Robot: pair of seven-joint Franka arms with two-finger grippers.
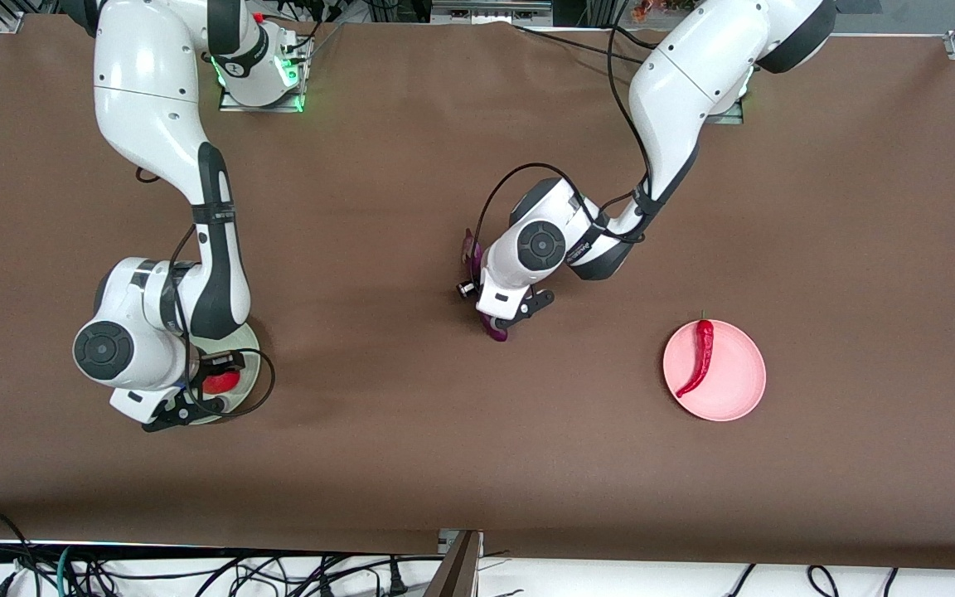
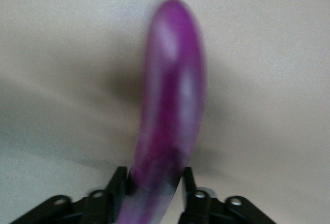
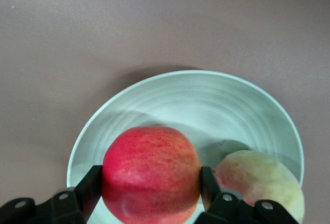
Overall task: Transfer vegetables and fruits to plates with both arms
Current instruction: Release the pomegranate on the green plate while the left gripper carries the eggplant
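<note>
- Now, nearest us, our right gripper [image 3: 149,195] clamps the red fruit [image 3: 150,175] over the mint plate [image 3: 170,100], peach [image 3: 258,180] already in.
- Chili [image 1: 700,356] lies on the pink plate [image 1: 734,390].
- Our left gripper [image 2: 150,195] pinches the eggplant [image 2: 170,105] mid-desk; it's still to plate.
- Brown desk [image 1: 859,232], cables along the edges.

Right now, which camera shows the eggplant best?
The left wrist view: the eggplant fills it, running between the left gripper fingers. The front view shows only purple ends poking out from under that arm's wrist. The right wrist view shows none of it.
</note>
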